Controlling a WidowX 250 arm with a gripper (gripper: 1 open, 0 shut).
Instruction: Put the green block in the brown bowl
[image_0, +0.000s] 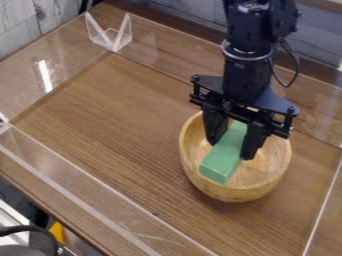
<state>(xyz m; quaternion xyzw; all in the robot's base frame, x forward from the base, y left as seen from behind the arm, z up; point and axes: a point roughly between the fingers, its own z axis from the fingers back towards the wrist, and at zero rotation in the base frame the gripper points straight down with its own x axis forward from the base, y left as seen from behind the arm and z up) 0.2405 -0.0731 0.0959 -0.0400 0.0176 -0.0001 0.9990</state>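
Observation:
The brown bowl stands on the wooden table at the right of the camera view. Over its opening the green block is held tilted, its lower end over the near left rim and its upper end raised toward the far rim. My black gripper points straight down over the bowl. Its fingers stand on either side of the block's upper end and appear closed on it. That upper end is partly hidden behind the fingers.
A low clear plastic wall runs around the wooden table top. A small clear plastic stand sits at the back left. The dark table edge lies at the far right behind the arm.

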